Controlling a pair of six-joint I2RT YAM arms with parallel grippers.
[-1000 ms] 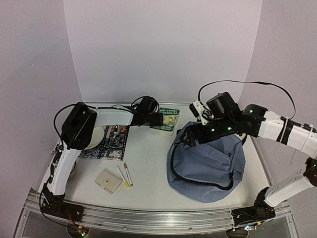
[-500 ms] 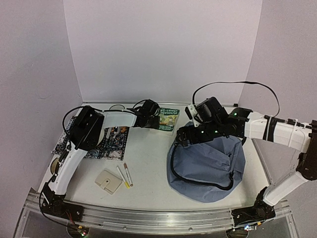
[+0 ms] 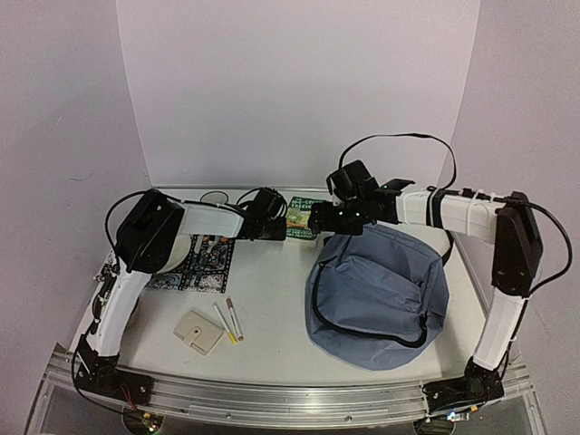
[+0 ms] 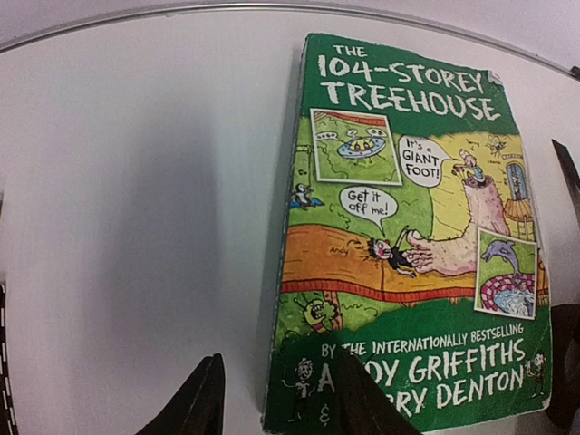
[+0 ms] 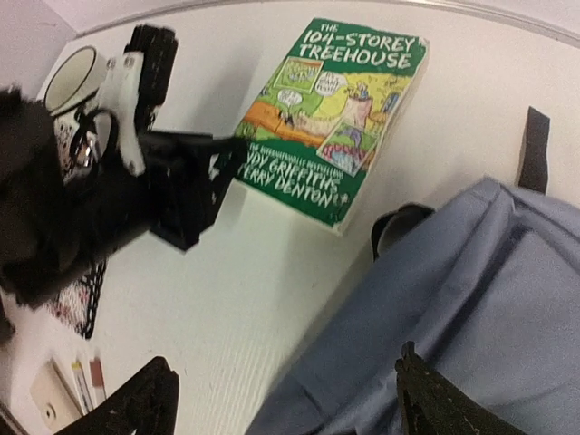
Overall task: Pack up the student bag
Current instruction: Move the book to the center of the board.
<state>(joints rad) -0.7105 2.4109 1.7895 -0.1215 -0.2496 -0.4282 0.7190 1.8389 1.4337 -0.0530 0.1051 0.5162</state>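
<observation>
The student bag (image 3: 381,290), blue-grey with black zippers, lies flat at the right; its fabric (image 5: 471,299) fills the right wrist view's lower right. A green paperback (image 3: 299,217) lies flat at the back of the table, also seen as the book (image 4: 408,245) and the book (image 5: 335,118). My left gripper (image 3: 279,224) straddles its near left corner: one finger (image 4: 362,399) lies over the cover, the other finger (image 4: 195,403) stands on the table beside the spine with a gap. My right gripper (image 3: 315,220) hovers open over table and bag edge (image 5: 290,403).
A patterned mat (image 3: 204,263) lies at the left and a white mug (image 5: 72,77) at the back left. Two pens (image 3: 231,319) and a beige card (image 3: 198,331) lie near the front left. The bag's black handle (image 5: 399,227) points toward the book.
My right arm has swung left from above the bag to beside the book. My left jaws have narrowed around the book's corner.
</observation>
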